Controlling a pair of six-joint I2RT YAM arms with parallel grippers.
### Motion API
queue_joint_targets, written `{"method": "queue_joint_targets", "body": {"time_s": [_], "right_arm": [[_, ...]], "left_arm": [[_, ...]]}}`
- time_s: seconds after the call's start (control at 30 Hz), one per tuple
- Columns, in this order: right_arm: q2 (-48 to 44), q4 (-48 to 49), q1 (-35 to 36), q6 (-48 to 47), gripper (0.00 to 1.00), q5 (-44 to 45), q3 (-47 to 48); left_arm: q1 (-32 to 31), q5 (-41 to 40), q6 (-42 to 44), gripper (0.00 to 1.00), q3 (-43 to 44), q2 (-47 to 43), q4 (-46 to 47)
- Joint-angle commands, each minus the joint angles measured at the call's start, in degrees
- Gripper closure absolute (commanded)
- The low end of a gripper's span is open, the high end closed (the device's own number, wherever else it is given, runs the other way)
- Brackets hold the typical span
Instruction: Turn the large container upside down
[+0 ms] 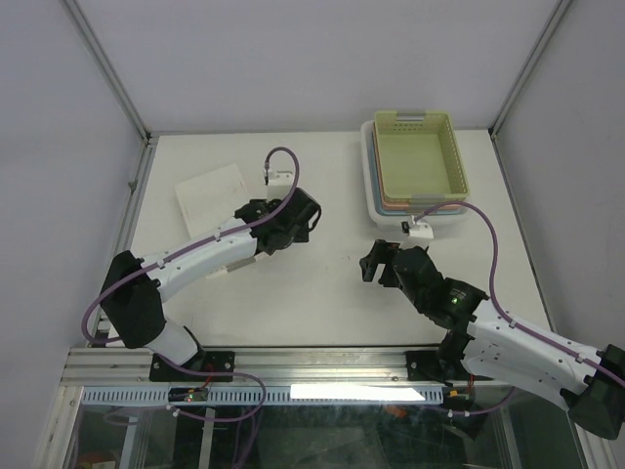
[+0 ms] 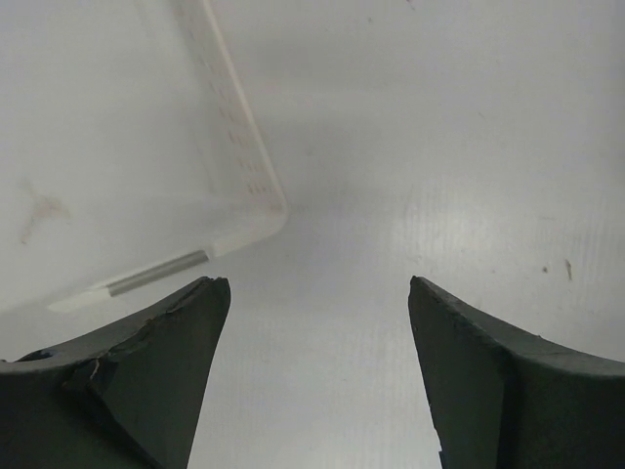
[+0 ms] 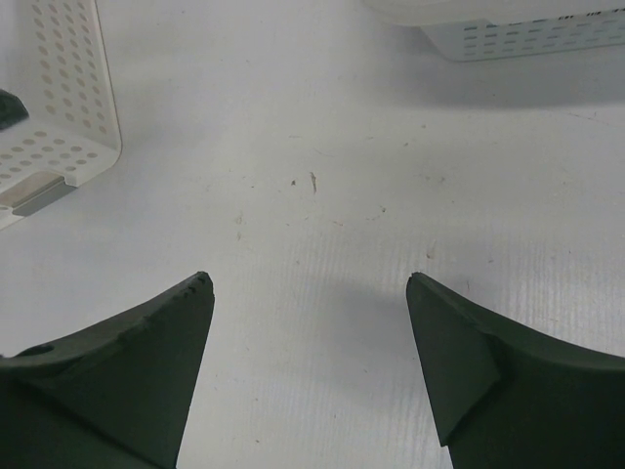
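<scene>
A white perforated container (image 1: 213, 197) lies at the back left of the table, and its flat base seems to face up. It also shows in the left wrist view (image 2: 117, 147) and the right wrist view (image 3: 59, 107). My left gripper (image 1: 311, 217) is open and empty, to the right of this container and apart from it; bare table shows between its jaws (image 2: 317, 293). My right gripper (image 1: 373, 262) is open and empty over the middle of the table (image 3: 308, 288), pointing left.
A stack of nested baskets with a green one on top (image 1: 420, 156) stands at the back right; its white bottom basket shows in the right wrist view (image 3: 508, 29). Metal frame posts stand at the table's back corners (image 1: 146, 137).
</scene>
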Motion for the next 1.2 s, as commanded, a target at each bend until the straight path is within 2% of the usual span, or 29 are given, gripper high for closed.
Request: {"method": "queue_joint_targets", "body": {"time_s": [0.0,0.17,0.47,0.7,1.17], "right_arm": [[-1.1,2.4,-0.1,1.6,0.16,2.6,1.3],[-3.0,1.7,-0.2,2.2,0.17,3.5,0.3],[-6.2,-0.3,-0.1,3.2,0.17,4.4,-0.9],[-5.6,0.7,-0.1,3.2,0.16,3.7,-1.0],[-5.0,1.5,-0.1,3.2,0.17,3.1,-1.1]], "left_arm": [[-3.3,2.8,-7.5,0.21,-1.4,0.2,-2.0],[-3.3,3.3,-14.8,0.17,-5.4,0.9,-0.5],[4.6,12.3,-15.7,0.13,-14.1,-2.1,7.0],[12.7,13.9,-13.8,0.13,-18.5,-6.7,9.8],[28.9,14.3,-6.0,0.11,-15.8,-9.3,11.5]]}}
